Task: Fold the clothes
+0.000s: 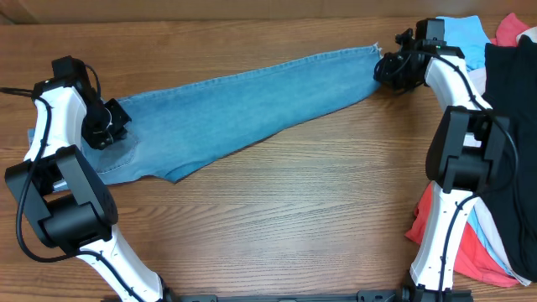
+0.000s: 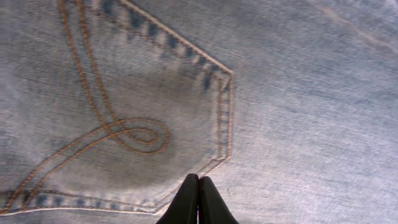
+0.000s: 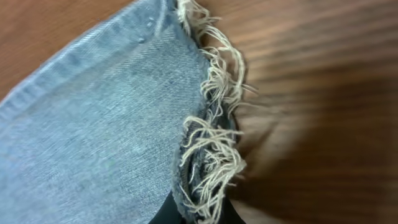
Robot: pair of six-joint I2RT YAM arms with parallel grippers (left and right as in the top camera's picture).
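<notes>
The light blue jeans (image 1: 252, 96) lie folded lengthwise across the far half of the wooden table, waist at the left and leg ends at the right. My left gripper (image 1: 105, 126) is over the seat. In the left wrist view its fingertips (image 2: 199, 180) are pressed together at the lower corner of a stitched back pocket (image 2: 143, 112), with no fabric seen between them. My right gripper (image 1: 388, 67) is at the leg end. In the right wrist view its fingers (image 3: 202, 208) are shut on the frayed hem (image 3: 214, 112) of the jeans (image 3: 106, 124).
A pile of other garments lies at the right edge: a black one (image 1: 512, 109), a sky-blue one (image 1: 466, 33), a red one (image 1: 512, 29), and red and white cloth (image 1: 470, 243) lower down. Bare wooden table (image 1: 294, 210) shows in front of the jeans.
</notes>
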